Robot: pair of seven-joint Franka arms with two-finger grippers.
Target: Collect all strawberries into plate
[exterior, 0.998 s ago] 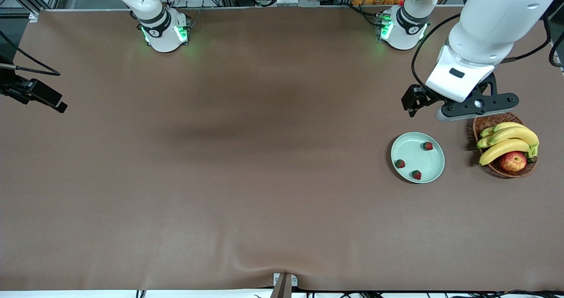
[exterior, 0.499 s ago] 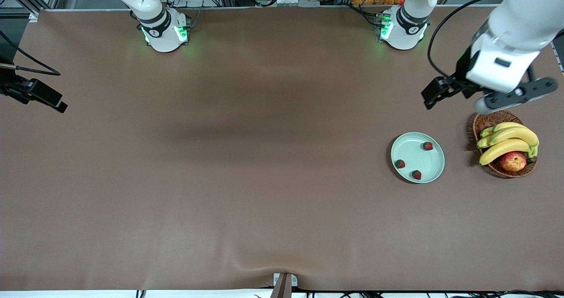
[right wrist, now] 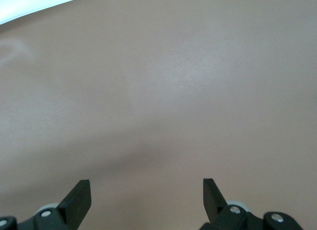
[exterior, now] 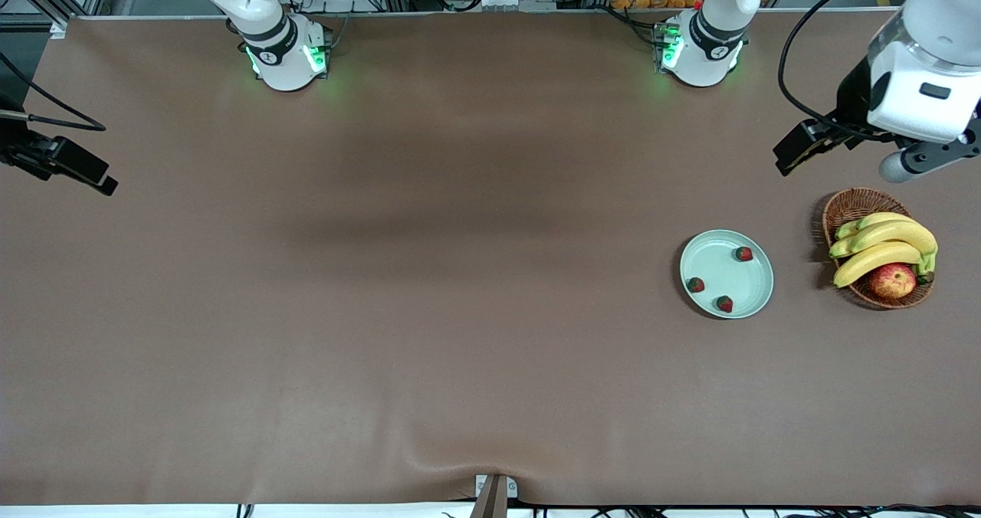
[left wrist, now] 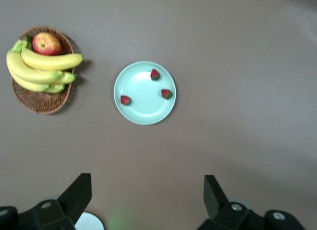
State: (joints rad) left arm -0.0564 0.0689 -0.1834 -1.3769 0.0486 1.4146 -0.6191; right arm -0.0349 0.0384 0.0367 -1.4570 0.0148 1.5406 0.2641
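Strawberries (exterior: 724,303) all three on plate (exterior: 720,246), spaced near its rim.
Collecting looks finished. Left end effector (left wrist: 147,200) spread, empty, high over table (exterior: 429,288) beside basket (exterior: 847,205); right end effector (right wrist: 146,200) spread, waiting. Next: nothing left to pick.

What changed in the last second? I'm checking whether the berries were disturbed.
Only the left pincer moved: open and empty, it drew back from beside the basket toward the left arm's end of the table. The three strawberries stayed on the plate; the right pincer waits, open.
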